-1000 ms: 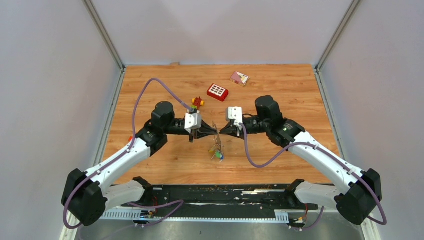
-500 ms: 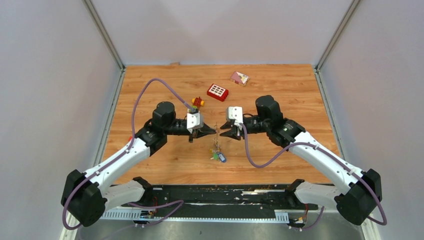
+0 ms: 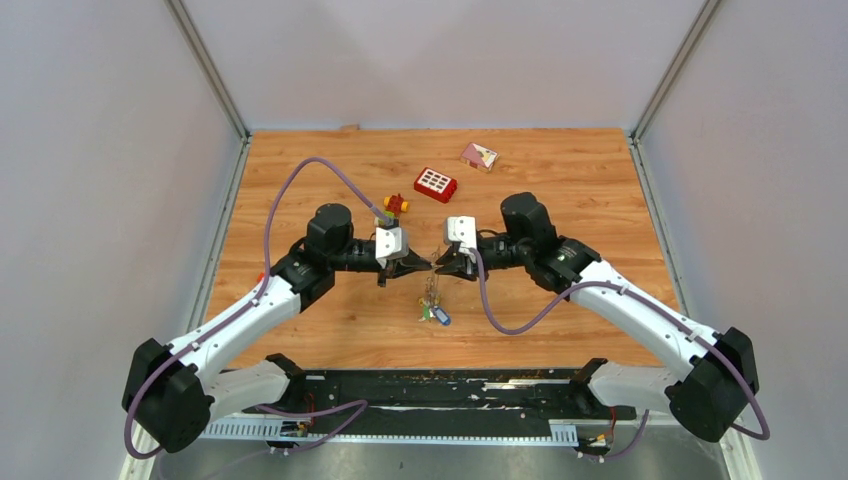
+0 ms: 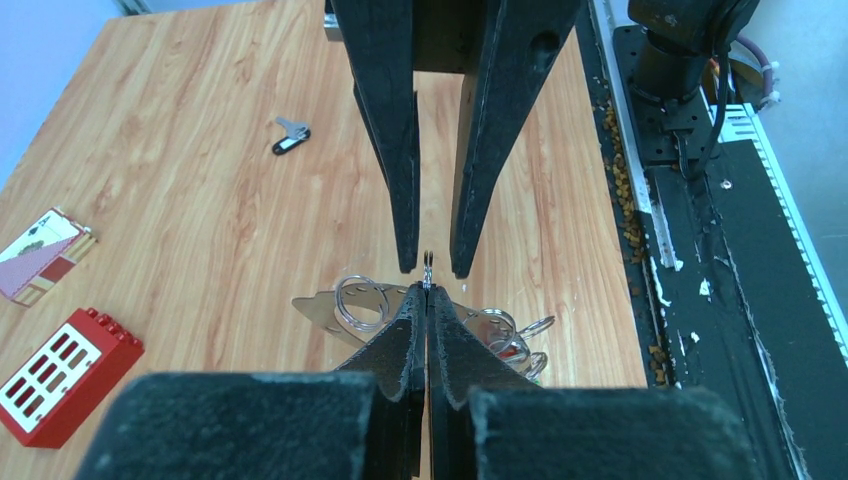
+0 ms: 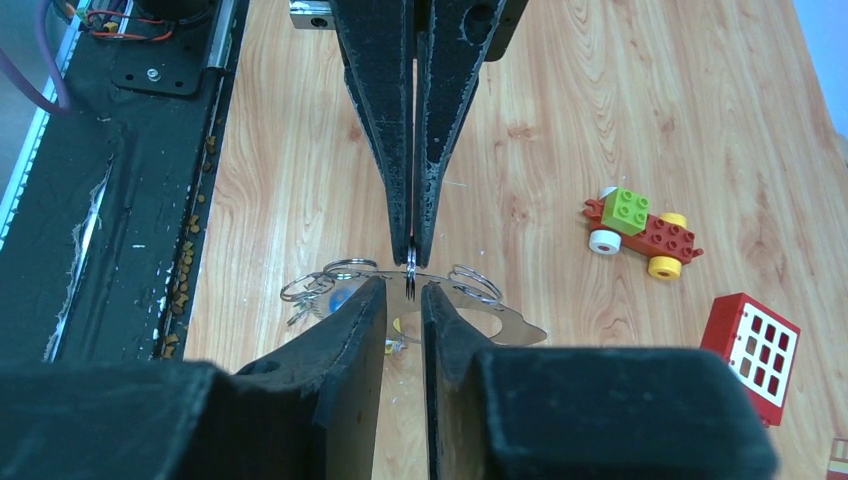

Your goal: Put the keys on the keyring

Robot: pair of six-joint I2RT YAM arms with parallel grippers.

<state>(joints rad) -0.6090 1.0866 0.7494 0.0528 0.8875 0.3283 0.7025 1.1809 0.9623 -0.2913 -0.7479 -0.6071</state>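
Red windowed brick (image 3: 436,184), block car (image 3: 396,205) and pink card (image 3: 479,156) lie apart on wooden table (image 3: 580,180).

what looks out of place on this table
One key with a dark tag lies alone on the table, apart from the bunch below the fingers. Crumbs litter the black base rail.

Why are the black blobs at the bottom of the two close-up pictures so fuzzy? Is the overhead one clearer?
Left wrist view: the left gripper sits right by the lens, so its base blurs, while the brick is sharp. Right wrist view: same for the right gripper; the toy car is crisp. Top view: sharp, evenly lit, soft shadows, but the keys are mere specks.
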